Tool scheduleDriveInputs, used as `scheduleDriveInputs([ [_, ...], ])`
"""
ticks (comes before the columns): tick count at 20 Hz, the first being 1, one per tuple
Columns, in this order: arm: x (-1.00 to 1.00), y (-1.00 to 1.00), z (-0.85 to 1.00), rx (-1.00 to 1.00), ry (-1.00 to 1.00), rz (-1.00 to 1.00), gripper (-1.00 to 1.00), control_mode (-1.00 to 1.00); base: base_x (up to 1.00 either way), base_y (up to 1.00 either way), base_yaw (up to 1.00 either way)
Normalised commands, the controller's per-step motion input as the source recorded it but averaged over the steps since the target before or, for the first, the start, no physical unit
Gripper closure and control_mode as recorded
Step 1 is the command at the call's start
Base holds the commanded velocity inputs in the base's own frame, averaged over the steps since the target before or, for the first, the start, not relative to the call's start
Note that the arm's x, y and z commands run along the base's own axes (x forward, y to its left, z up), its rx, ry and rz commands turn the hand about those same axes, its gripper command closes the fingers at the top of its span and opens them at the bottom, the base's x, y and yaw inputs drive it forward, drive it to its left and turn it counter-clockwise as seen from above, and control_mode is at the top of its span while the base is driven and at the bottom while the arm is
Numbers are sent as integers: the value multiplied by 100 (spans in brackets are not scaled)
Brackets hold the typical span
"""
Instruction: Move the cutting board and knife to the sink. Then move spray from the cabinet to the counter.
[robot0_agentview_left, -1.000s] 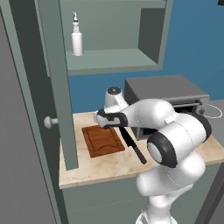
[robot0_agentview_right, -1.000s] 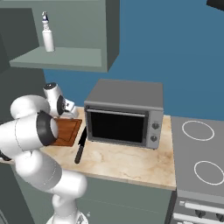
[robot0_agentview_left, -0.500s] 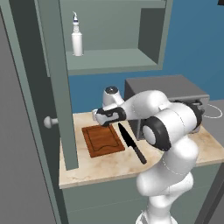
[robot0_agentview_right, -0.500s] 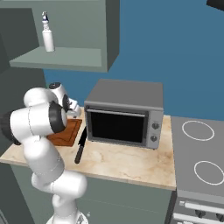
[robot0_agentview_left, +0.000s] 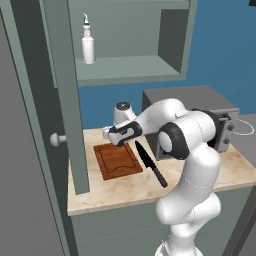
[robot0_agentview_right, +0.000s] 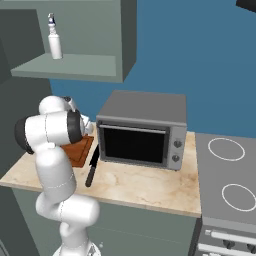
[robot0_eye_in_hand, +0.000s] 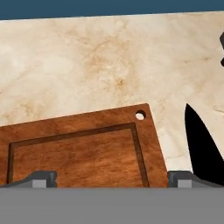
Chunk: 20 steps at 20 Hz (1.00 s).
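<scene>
The reddish-brown cutting board (robot0_agentview_left: 117, 161) lies flat on the beige counter (robot0_agentview_left: 227, 172), beside the open cabinet door. Just to its right lies the knife (robot0_agentview_left: 150, 163), dark blade pointing to the back. My gripper (robot0_agentview_left: 116, 140) hovers low over the board's far end, open. In the hand view the cutting board (robot0_eye_in_hand: 83, 148) with its corner hole sits between the wide-set fingertips (robot0_eye_in_hand: 41, 178), and the knife blade (robot0_eye_in_hand: 201, 146) is off to the right. The white spray (robot0_agentview_left: 88, 45) stands on the cabinet (robot0_agentview_left: 130, 67) shelf above. The sink is out of view.
A grey oven (robot0_agentview_left: 200, 107) stands on the counter right of the knife. The open cabinet door (robot0_agentview_left: 65, 100) with its round knob (robot0_agentview_left: 57, 140) stands left of the board. A stovetop (robot0_agentview_right: 230, 170) lies far right.
The hand has shifted slightly left over the board's far end and the arm's elbow has swung round. The jaws stayed open; board and knife have not moved.
</scene>
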Motion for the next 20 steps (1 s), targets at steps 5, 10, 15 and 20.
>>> scheduleDriveInputs([
  [5,26,9,-22,0,-6,0,-100,-100,0,0,0],
  [10,30,2,-10,0,-2,3,-100,-100,0,0,0],
  [15,24,1,-13,0,0,3,-100,-100,0,0,0],
  [20,20,0,-11,0,0,6,-100,-100,0,0,0],
])
